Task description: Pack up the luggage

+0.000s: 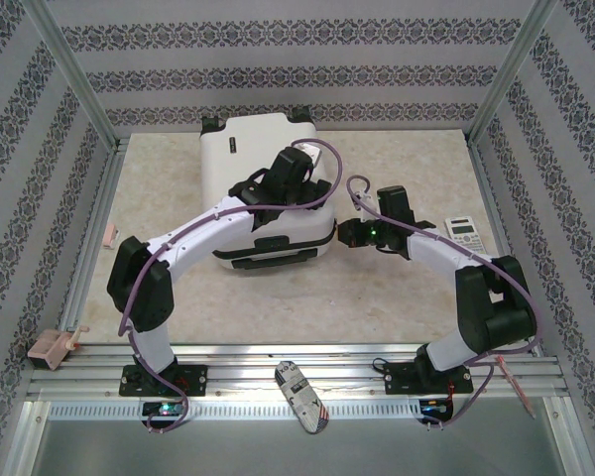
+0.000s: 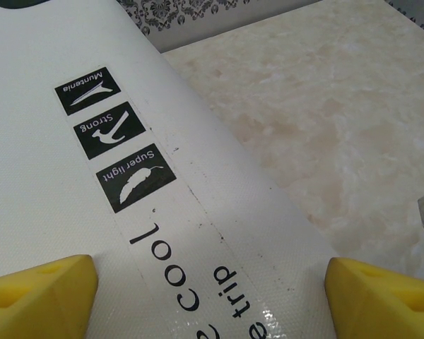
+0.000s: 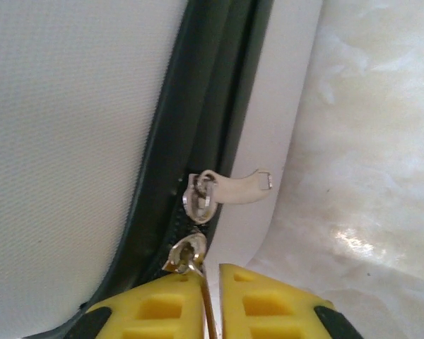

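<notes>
The white luggage (image 1: 263, 149) lies flat on the table (image 1: 397, 297), toward the far side. The left fingers (image 2: 42, 289) hover spread wide over its printed shell; the right fingers (image 3: 155, 304) are pinched on a zipper pull (image 3: 189, 254) at its side

A pale, marbled beige table (image 1: 397, 297) carries everything. The luggage (image 1: 248, 149) lies flat and closed on it, in the far middle, with its black wheels towards the back wall and its handle end nearer the front. A calculator (image 1: 464, 234) lies well apart from it, near the right edge (face up, a little askew). A small pink piece (image 1: 109, 236) sits at the left edge. On the aluminium rails (image 1: 228, 362) along the near edge rests a patterned oblong object (image 1: 303, 398).
</notes>
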